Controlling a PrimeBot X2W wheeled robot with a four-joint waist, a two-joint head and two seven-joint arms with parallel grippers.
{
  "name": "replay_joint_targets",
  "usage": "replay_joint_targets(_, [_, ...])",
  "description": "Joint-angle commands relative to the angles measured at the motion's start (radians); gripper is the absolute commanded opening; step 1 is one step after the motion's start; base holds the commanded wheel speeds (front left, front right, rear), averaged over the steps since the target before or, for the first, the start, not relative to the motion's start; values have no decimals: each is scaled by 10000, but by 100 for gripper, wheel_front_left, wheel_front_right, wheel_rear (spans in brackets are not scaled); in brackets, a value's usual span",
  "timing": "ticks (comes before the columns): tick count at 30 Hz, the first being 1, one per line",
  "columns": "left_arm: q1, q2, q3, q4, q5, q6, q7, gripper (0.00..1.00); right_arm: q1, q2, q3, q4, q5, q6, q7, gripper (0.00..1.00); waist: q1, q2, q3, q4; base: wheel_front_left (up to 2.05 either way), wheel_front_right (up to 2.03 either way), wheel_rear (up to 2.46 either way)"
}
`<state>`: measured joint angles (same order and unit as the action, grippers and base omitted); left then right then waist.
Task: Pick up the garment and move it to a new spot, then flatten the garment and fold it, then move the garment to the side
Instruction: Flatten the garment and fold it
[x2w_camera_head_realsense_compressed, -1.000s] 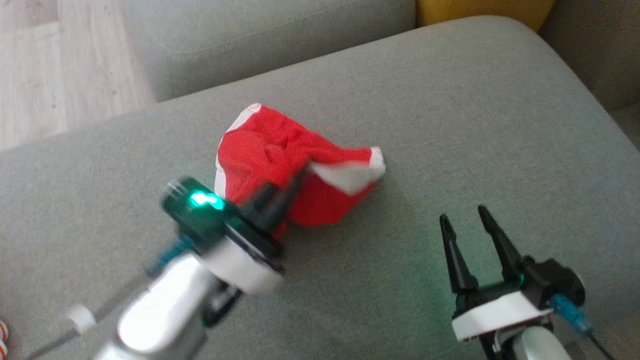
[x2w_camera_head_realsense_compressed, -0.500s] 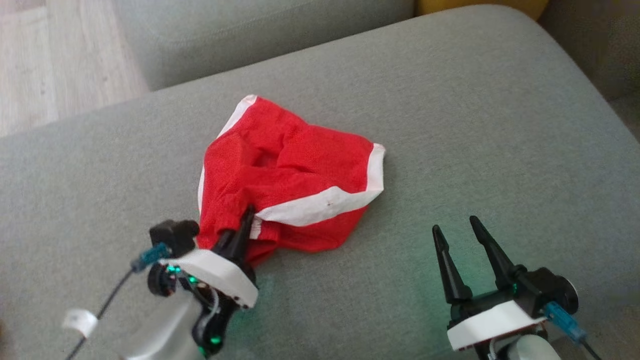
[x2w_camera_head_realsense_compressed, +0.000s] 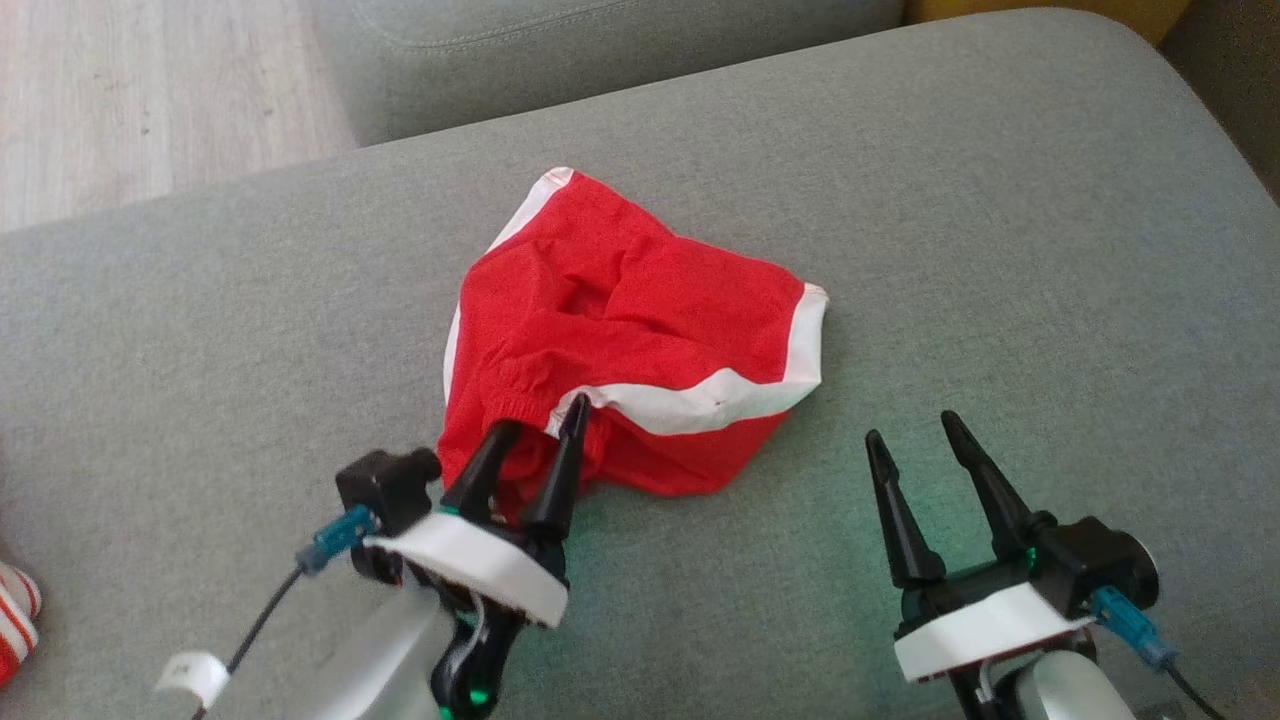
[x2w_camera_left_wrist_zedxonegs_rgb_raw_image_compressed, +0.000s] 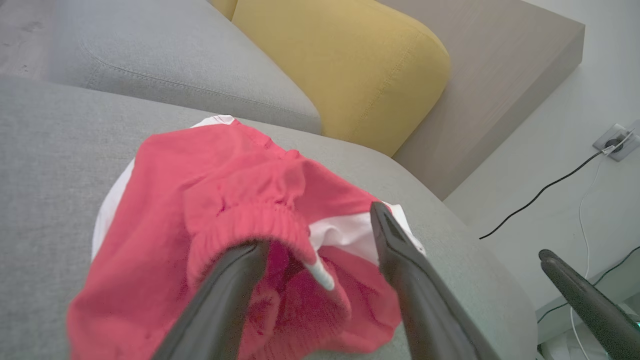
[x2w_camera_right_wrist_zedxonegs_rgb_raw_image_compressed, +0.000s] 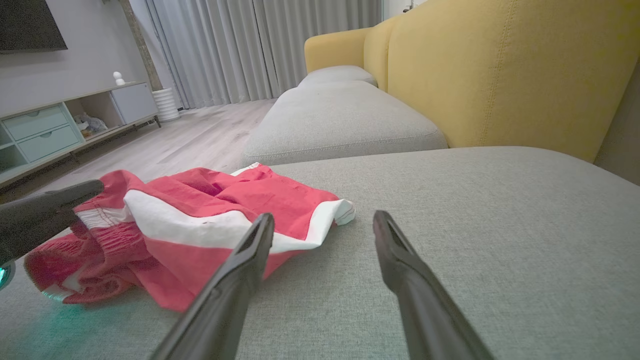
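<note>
Between left gripper (x2w_camera_head_realsense_compressed: 544, 416) jaws, now spread after pinching, garment (x2w_camera_head_realsense_compressed: 640, 330) lies released, crumpled on cushion (x2w_camera_head_realsense_compressed: 1000, 250); move step looks done, flattening next; right gripper (x2w_camera_head_realsense_compressed: 912, 428) spread, empty, just right of it

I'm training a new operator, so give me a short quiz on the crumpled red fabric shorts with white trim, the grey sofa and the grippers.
1. True or false: the right gripper holds the crumpled red fabric shorts with white trim.
2. The shorts lie on: A, a kitchen table; B, the grey fabric sofa cushion; C, a metal tray.
3. Fill in: the left gripper, at the shorts' near edge, has its jaws ____.
Key: 1 false; 2 B; 3 open.
</note>
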<state>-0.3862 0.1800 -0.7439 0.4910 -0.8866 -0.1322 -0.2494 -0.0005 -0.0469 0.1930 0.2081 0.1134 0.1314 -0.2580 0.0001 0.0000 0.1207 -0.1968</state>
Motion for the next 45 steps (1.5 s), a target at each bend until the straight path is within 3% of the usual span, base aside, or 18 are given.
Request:
replay_joint_targets(1, [57, 88, 289, -271, 28, 16, -120, 100, -316, -34, 247, -306, -14, -7, -38, 100, -1, 0, 1, 28, 0, 0, 0])
replay_joint_targets(7, [102, 159, -365, -287, -304, 16, -122, 100, -346, -34, 248, -313, -23, -7, -38, 100, -1, 0, 87, 43, 0, 0, 0])
replay_joint_targets(13, [-43, 228, -359, -284, -464, 16, -123, 100, -378, -34, 285, -289, -8, -7, -38, 100, -1, 0, 136, 3, 0, 0, 0])
replay_joint_targets(14, [-54, 234, -339, -284, -470, 16, -123, 94, -375, -34, 289, -285, -5, -7, -38, 100, -1, 0, 142, -3, 0, 0, 0])
replay_joint_targets(18, [-33, 233, -197, -326, -494, 16, -123, 34, -364, -34, 286, -252, -8, -7, -38, 100, -1, 0, 143, -5, 0, 0, 0])
replay_joint_targets(20, [-6, 213, -72, -310, -493, 16, -123, 25, -361, -34, 289, -249, -19, -7, -38, 100, -1, 0, 146, 5, 0, 0, 0])
replay_joint_targets(23, [-12, 157, 54, -304, -433, 16, -123, 20, -364, -34, 288, -245, -46, -7, -38, 100, -1, 0, 156, 45, 0, 0, 0])
replay_joint_targets(25, [-31, 111, 101, -317, -417, 16, -123, 0, -370, -34, 289, -234, -69, -7, -38, 100, -1, 0, 160, 81, 0, 0, 0])
replay_joint_targets(35, [41, 330, 669, -932, 385, 15, -124, 0, -255, -33, 48, -198, -68, -7, -38, 100, -1, 0, 128, 680, 0, 0, 0])
replay_joint_targets(45, [821, 2223, 1213, -2382, 1470, 16, -124, 0, -300, -230, -359, 209, -59, -7, -38, 100, -1, 0, 298, 2080, 0, 0, 0])
